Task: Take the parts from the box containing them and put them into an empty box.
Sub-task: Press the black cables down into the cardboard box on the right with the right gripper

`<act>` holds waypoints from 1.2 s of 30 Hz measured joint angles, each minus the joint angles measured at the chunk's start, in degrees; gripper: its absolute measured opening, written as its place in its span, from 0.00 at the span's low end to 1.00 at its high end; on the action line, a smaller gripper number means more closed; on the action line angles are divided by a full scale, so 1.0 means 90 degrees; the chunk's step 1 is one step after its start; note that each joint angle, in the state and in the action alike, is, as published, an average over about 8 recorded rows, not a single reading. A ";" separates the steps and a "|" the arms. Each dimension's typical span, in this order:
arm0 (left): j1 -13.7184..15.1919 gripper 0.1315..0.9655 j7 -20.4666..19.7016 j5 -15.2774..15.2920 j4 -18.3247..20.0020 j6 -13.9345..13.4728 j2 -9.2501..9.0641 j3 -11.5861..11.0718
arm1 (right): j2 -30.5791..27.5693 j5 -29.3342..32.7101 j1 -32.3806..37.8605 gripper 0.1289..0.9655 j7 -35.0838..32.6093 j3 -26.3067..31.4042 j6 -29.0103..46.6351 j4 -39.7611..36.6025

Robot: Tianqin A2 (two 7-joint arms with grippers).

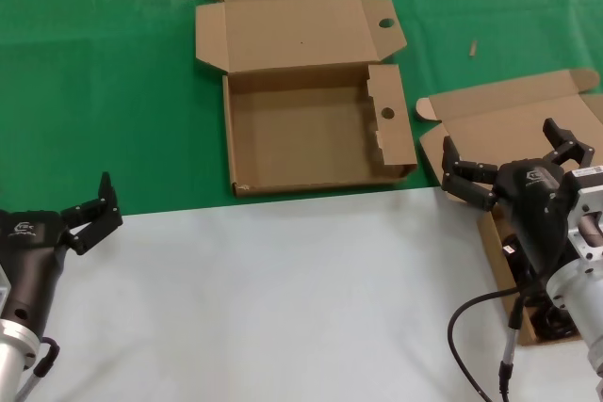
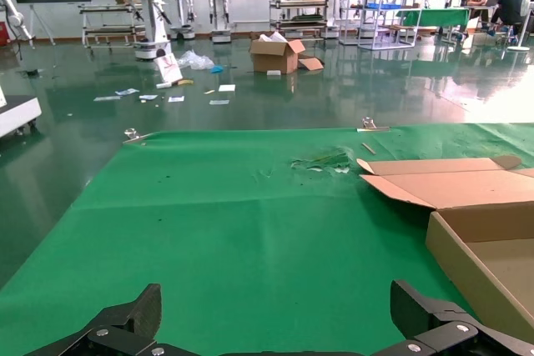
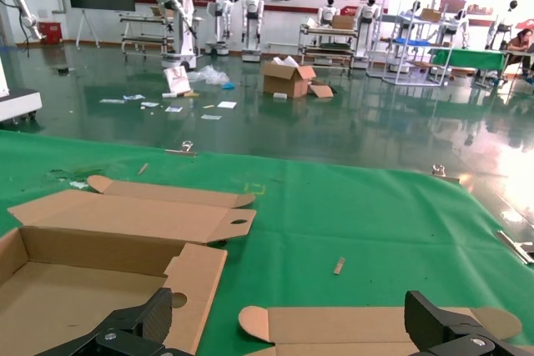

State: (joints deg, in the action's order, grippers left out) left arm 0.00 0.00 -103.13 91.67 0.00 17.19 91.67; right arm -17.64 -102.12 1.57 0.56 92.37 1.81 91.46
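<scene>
On your worktop [image 1: 283,308] the empty box [image 1: 311,134] lies centre-back with its lid folded away behind it, the box of cables [image 1: 499,152] sits to its right, and the cables [image 1: 551,322] rest inside that one.

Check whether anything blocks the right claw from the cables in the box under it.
Nothing visible does. The right claw is open above the right-hand box, whose lid is folded back. The arm itself hides most of the cables. The left claw is open, idle at the table's left edge.
</scene>
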 joint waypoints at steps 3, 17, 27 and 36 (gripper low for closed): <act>0.0000 1.00 0.0000 0.0000 0.0000 0.0000 0.0000 0.0000 | 0.0000 0.0000 0.0000 1.00 0.0000 0.0000 0.0000 0.0000; 0.0000 1.00 0.0000 0.0000 0.0000 0.0000 0.0000 0.0000 | 0.0000 0.0000 0.0000 1.00 0.0000 0.0000 0.0000 0.0000; 0.0000 1.00 0.0000 0.0000 0.0000 0.0000 0.0000 0.0000 | 0.0000 0.0000 0.0000 1.00 0.0000 0.0000 0.0000 0.0000; 0.0000 1.00 0.0000 0.0000 0.0000 0.0000 0.0000 0.0000 | 0.0000 0.0000 0.0000 1.00 0.0000 0.0000 0.0000 0.0000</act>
State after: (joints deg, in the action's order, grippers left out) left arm 0.00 0.00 -103.13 91.67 0.00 17.19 91.67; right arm -17.64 -102.12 1.57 0.56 92.37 1.81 91.46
